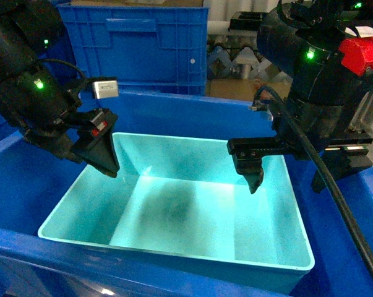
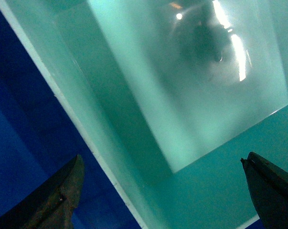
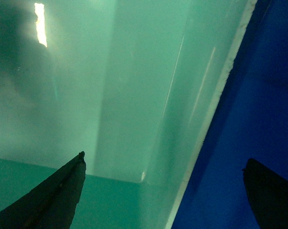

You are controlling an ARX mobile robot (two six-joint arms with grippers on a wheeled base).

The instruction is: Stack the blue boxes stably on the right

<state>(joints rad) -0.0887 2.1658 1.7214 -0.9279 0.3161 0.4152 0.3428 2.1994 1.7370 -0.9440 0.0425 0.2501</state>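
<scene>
A turquoise tub [image 1: 174, 216] sits in a darker blue bin [image 1: 25, 179], its near rim at 6 o'clock, as both arms close in on its far corners. The left tool [image 1: 102, 154] straddles the rim at 10 o'clock and the right tool [image 1: 288, 164] at 2 o'clock, each spread wide and holding nothing. This looks like the grasping step: next, both must clamp the walls evenly before lifting, with ribbed crates [image 1: 137, 43] beyond.
</scene>
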